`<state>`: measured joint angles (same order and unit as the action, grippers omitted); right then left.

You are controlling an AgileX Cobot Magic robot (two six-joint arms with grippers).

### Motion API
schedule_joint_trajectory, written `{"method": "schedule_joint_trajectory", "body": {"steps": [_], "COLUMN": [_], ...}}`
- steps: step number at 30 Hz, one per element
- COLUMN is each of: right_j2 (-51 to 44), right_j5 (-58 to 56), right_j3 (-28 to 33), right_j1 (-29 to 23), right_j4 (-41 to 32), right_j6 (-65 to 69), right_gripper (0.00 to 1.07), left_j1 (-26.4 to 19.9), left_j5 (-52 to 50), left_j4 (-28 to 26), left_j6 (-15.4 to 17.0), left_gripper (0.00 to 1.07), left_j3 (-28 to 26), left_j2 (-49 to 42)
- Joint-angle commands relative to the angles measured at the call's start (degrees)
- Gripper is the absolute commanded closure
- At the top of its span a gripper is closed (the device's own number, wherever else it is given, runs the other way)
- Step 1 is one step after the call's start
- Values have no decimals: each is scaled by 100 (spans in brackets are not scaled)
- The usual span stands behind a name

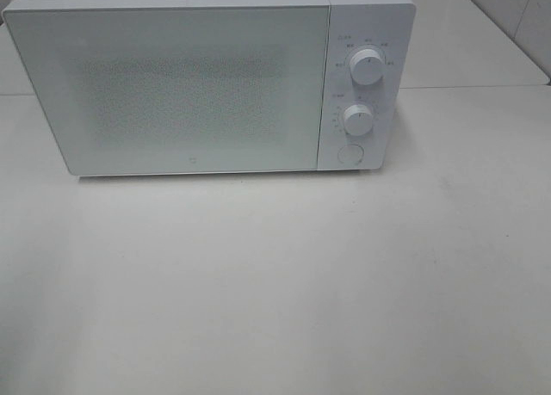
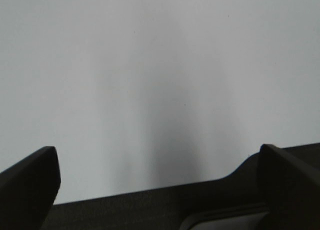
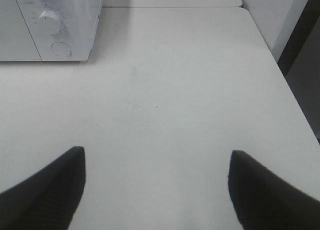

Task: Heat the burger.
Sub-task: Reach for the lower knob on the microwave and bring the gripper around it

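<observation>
Left gripper (image 2: 157,152), right gripper (image 3: 156,154) hanging wide open, empty; burger unseen, microwave (image 1: 172,85) shut. Suggest lining right squarely on lower knob (image 1: 358,119).

I am seeing a white microwave (image 1: 172,85) sitting at the back of a pale table (image 1: 275,283), its door closed. On its right panel an upper knob (image 1: 368,65) is sitting above a lower knob (image 1: 358,119), and a round button (image 1: 349,153) is sitting just beneath them.

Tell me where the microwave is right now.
In the exterior high view the microwave stands at the back of the table, left of centre, door shut, with its control panel at its right end.
</observation>
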<state>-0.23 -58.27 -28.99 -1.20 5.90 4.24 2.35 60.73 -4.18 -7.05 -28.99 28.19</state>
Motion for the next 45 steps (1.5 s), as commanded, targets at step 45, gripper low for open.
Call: {"method": "schedule_joint_trajectory", "body": {"steps": [45], "right_j2": [-149], "right_j5": [57], "right_j3": [17], "right_j1": [46], "right_j4": [6], "right_j6": [-52], "right_gripper": [32], "left_j1": [-63], "left_j5": [-115], "left_j4": [-115], "left_j6": [-6], "left_gripper": [7], "left_j3": [52], "left_j2": [-2956]}}
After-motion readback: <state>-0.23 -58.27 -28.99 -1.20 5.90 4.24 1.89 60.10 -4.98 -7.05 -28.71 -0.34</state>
